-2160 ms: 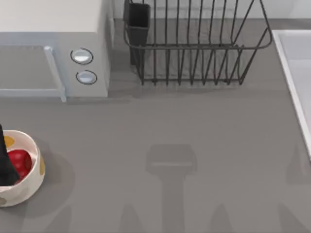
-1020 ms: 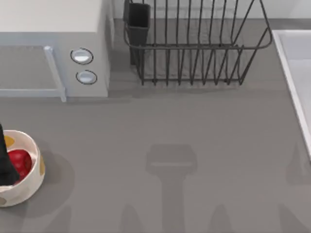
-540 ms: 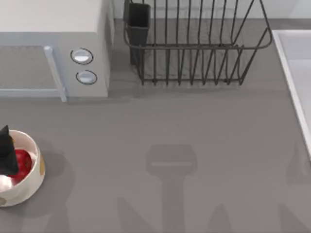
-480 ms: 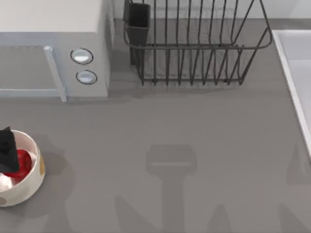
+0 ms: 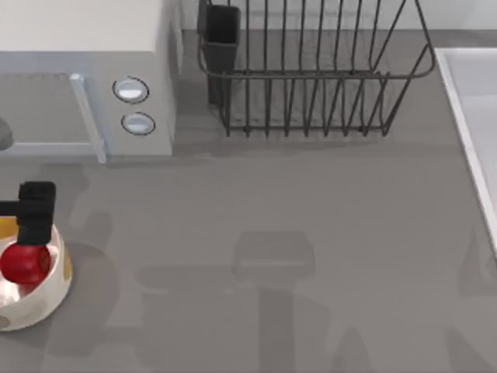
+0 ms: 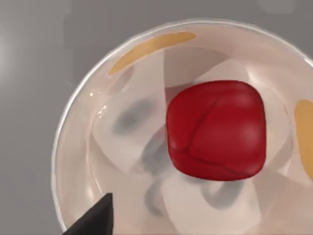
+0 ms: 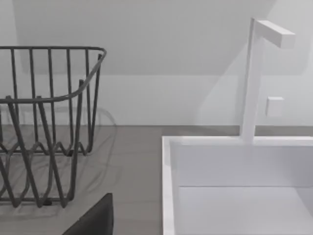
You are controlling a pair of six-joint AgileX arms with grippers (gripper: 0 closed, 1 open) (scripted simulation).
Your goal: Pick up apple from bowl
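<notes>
The glossy red apple (image 5: 22, 264) lies inside the cream-white bowl (image 5: 53, 289) with orange spots at the table's left edge. The left wrist view looks straight down at the apple (image 6: 215, 129), which rests among pale lumps in the bowl (image 6: 73, 147). My left gripper (image 5: 35, 221) is a black shape hanging over the bowl's far rim, just behind the apple. A dark part of it (image 6: 93, 220) shows beside the bowl's wall, apart from the apple. A dark edge of my right gripper (image 7: 93, 218) shows in the right wrist view, near the sink.
A grey microwave (image 5: 85, 78) stands at the back left. A wire dish rack (image 5: 311, 70) sits at the back middle. A white sink (image 5: 474, 116) with its tap (image 7: 254, 78) runs along the right edge.
The left gripper has risen from over the apple and moved toward the bowl's far rim. The apple, now uncovered, sits where it was. New arm shadows fall on the table.
</notes>
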